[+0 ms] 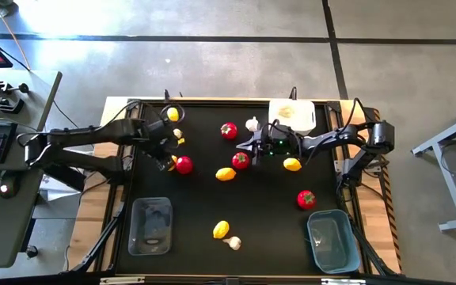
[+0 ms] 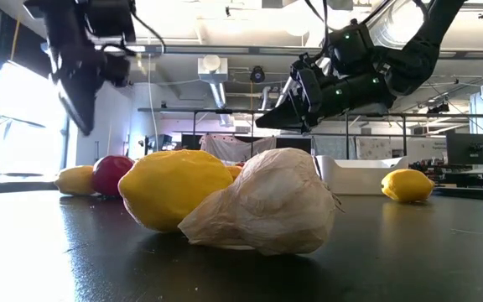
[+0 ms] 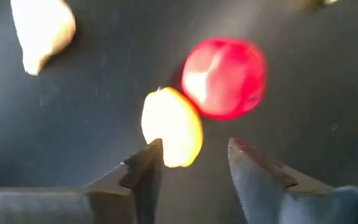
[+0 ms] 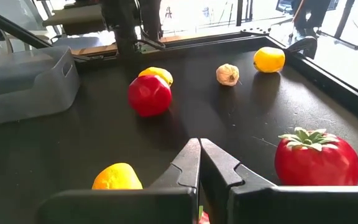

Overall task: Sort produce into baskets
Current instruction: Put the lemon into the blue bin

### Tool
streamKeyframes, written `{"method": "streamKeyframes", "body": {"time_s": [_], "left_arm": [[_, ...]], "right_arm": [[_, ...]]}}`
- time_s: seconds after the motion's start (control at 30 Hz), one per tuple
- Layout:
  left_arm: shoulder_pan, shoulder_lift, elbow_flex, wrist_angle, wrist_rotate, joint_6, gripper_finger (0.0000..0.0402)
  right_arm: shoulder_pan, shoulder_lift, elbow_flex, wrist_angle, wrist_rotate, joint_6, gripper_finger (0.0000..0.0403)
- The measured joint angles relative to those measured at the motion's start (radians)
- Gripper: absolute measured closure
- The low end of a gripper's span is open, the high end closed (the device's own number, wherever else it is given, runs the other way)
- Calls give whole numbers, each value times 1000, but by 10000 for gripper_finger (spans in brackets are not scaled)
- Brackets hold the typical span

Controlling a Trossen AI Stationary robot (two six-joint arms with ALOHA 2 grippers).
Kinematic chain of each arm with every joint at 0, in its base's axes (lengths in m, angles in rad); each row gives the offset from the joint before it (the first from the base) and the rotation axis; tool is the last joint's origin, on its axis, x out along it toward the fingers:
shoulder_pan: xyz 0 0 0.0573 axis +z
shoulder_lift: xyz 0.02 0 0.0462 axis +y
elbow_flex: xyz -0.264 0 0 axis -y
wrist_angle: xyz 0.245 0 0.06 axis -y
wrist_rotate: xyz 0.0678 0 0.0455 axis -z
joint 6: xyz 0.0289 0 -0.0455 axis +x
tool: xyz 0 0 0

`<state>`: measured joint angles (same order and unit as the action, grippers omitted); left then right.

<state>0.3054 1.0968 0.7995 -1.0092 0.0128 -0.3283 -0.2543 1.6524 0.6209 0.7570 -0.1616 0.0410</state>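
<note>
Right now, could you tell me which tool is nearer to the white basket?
Right. The right tool sits just in front of the white basket, slightly to one side; the left tool is far across the table near a red piece.

Produce [image 1: 225, 174] scattered on mat, three baskets [image 1: 150, 226] at edges

— What do the arms look like?
— Both are dark, near black, built of slim jointed links with black cables looping along them. The right arm [image 1: 347, 142] shows small green lights near its wrist.
— And the fingers?
— The left gripper [image 3: 191, 163] has dark, wedge-shaped fingers [image 3: 143, 171], possibly matte plastic.
</note>
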Motion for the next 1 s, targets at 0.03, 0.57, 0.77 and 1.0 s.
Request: {"method": "streamKeyframes", "body": {"time_s": [0.03,0.57,0.77,1.0], "left_arm": [[0,21,-2,-18,0,-1,216],[10,294,-4,-40,-24,-10,140],[9,359,-4,7,-25,24,140],[9,419,-4,29,-33,44,140]], "right_arm": [[0,0,0,0,0,0,402],[0,0,0,-16,-1,-7,402],[0,0,0,-16,-4,-15,402],[0,0,0,-16,-3,-15,402]]}}
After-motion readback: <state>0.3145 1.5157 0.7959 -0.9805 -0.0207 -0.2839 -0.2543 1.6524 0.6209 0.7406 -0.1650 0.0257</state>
